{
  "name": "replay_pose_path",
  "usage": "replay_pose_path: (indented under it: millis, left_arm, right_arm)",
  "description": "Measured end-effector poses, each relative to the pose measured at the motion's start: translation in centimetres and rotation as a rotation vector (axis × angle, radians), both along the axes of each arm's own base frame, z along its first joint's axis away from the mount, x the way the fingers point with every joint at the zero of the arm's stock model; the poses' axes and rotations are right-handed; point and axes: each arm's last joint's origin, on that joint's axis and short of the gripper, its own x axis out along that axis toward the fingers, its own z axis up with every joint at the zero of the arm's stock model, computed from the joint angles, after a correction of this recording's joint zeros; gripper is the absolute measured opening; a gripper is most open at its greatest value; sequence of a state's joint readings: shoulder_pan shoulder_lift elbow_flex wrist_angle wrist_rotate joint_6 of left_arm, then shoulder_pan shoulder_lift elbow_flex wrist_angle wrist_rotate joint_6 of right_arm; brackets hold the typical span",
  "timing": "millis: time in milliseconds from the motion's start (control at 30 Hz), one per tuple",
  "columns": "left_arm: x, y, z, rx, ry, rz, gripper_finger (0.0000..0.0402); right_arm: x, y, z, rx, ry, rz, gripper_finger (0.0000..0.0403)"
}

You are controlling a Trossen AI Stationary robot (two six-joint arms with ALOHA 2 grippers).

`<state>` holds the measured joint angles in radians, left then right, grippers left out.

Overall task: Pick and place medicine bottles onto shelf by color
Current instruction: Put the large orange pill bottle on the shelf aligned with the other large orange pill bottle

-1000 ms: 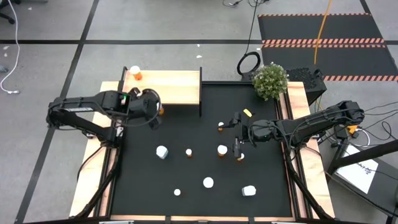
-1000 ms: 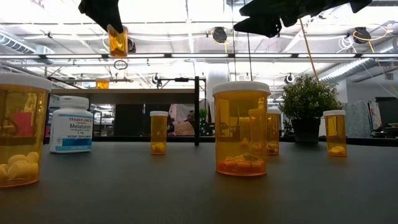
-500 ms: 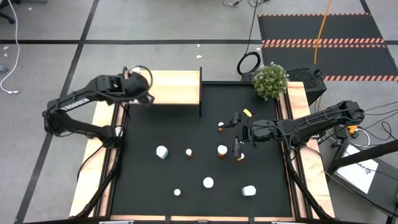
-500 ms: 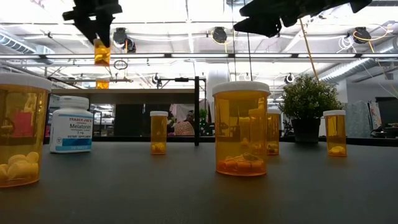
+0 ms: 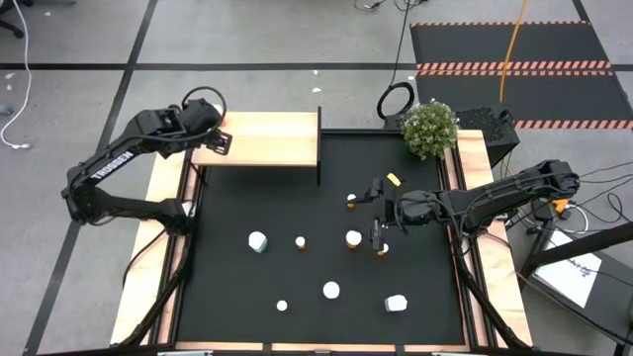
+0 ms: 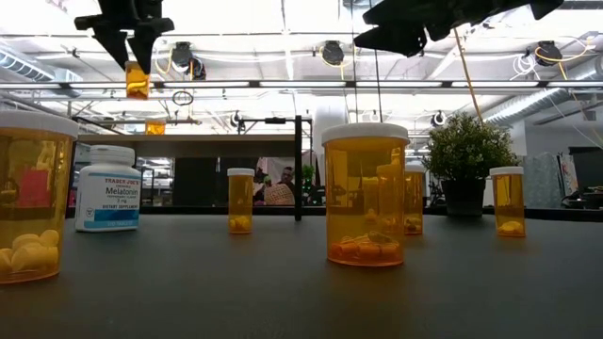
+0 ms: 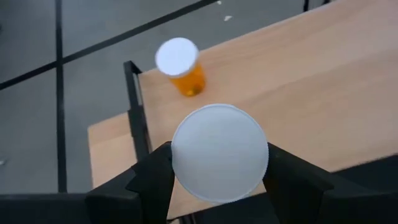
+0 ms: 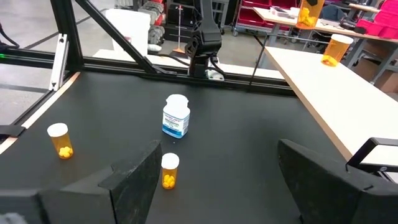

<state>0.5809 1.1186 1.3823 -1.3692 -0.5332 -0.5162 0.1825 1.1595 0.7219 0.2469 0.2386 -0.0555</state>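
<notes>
Bottle (image 7: 219, 152) pinched in our left jaws (image 7: 217, 171) hangs over the shelf (image 5: 267, 138); next we lower it beside the orange one (image 7: 181, 67), right jaws (image 5: 379, 213) idling spread.

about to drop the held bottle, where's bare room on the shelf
The shelf is bare from its middle to the black post end. Only the end under the left gripper is taken: one orange bottle stands there, near the held bottle.

white bottle (image 6: 107, 187) on the bench, low view: label reads "trader joe's" and "melatonin"; the smaller print beneath is not legible. left arm (image 5: 107, 163), high view: white lettering reads "trossen". no other readable text found.
</notes>
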Motion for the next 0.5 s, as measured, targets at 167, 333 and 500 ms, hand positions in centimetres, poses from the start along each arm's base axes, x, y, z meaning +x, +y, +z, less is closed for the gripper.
replay_pose_path:
  millis: [167,333,500]
  left_arm:
    - [-0.6,0.7,0.0,-0.011,0.007,0.032,0.0218]
    - [-0.9,1.5,-0.1,-0.006,0.006,0.035,0.0218]
    - [-1.0,2.2,-1.6,-0.043,0.034,0.045,0.0218]
  right_arm:
    - [0.0,0.0,-0.1,0.001,0.005,0.000,0.0311]
    - [0.0,0.0,0.0,0.001,0.005,0.000,0.0311]
    - [0.0,0.0,0.0,0.001,0.005,0.000,0.0311]
